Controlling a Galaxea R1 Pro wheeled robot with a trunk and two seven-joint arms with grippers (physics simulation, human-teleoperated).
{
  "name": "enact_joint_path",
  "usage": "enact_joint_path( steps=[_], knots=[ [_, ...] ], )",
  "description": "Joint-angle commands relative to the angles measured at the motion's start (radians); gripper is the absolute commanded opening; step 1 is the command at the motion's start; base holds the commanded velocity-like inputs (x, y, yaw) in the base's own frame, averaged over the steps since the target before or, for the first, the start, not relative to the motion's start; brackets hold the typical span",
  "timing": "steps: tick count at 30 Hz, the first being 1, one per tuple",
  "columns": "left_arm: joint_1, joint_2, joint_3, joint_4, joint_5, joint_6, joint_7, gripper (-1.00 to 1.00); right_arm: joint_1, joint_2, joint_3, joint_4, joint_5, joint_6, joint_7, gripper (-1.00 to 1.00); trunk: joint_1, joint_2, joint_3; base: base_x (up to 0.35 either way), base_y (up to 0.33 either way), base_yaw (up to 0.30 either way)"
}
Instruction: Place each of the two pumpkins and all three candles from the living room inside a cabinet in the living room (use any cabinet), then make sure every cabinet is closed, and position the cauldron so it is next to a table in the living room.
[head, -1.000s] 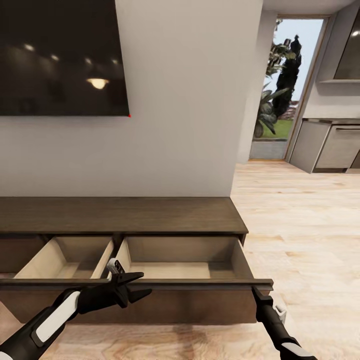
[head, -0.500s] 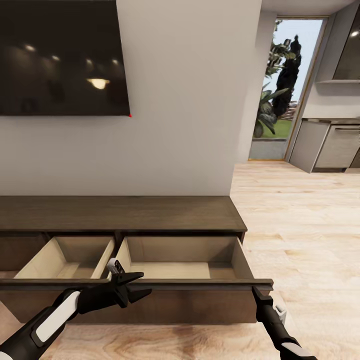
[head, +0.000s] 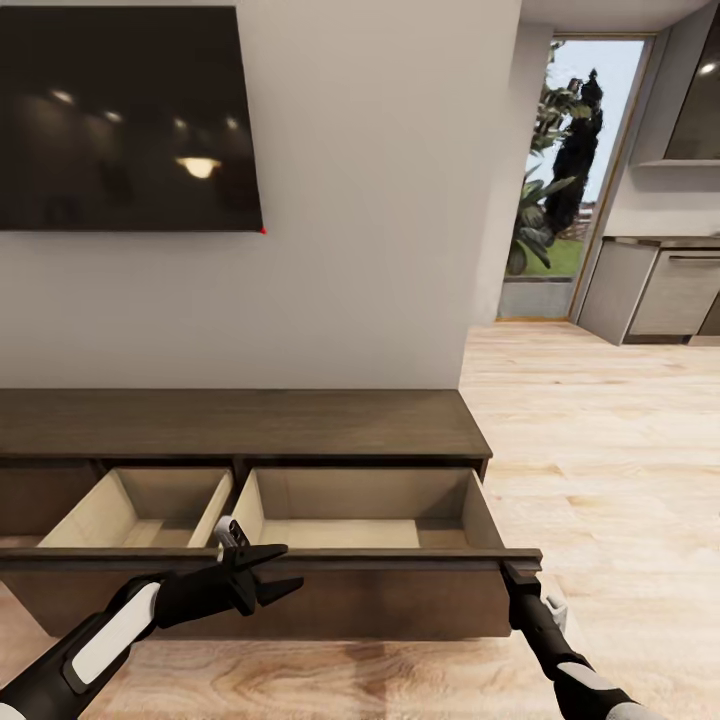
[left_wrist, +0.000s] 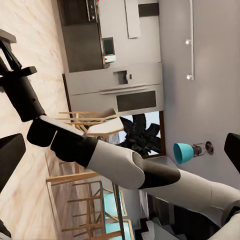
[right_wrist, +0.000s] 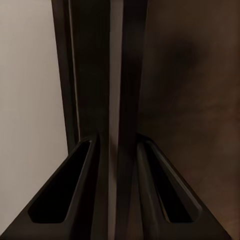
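The long dark brown cabinet (head: 240, 425) stands against the wall with two drawers pulled out. Both show bare light wood insides, the left drawer (head: 140, 510) and the right drawer (head: 360, 515). My right gripper (head: 518, 578) clasps the right end of the right drawer's dark front panel (head: 400, 558). In the right wrist view its fingers (right_wrist: 85, 170) sit on either side of the panel's edge (right_wrist: 127, 100). My left gripper (head: 283, 567) hangs open in front of that same panel, holding nothing. The pumpkins, candles, cauldron and table are out of view.
A black TV (head: 120, 115) hangs on the wall above the cabinet. Light wood floor (head: 600, 450) stretches to the right towards a glass door with plants (head: 565, 200) and grey kitchen units (head: 670, 290). Wooden chairs (left_wrist: 85, 120) appear in the left wrist view.
The whole view has shifted slightly. The right drawer's front, with my right gripper on it, sits a little closer to the cabinet. The left gripper has hardly moved.
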Motion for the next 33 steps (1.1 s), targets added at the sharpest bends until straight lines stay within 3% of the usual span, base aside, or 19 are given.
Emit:
enact_joint_path(
  steps=[1, 33],
  knots=[
    [-0.001, 0.001, -0.003, 0.0, 0.004, 0.004, -0.002, 1.0, 0.042, 0.0, 0.008, -0.001, -0.016, 0.016, 0.09, -1.0, -0.001, -0.001, -0.001, -0.034, 0.0, 0.0],
    [-0.001, 0.001, -0.003, 0.0, 0.004, 0.004, -0.003, 1.0, 0.042, 0.0, 0.008, 0.0, -0.015, 0.016, 0.088, -1.0, -0.001, -0.001, -0.001, -0.002, 0.0, 0.0]
  ],
)
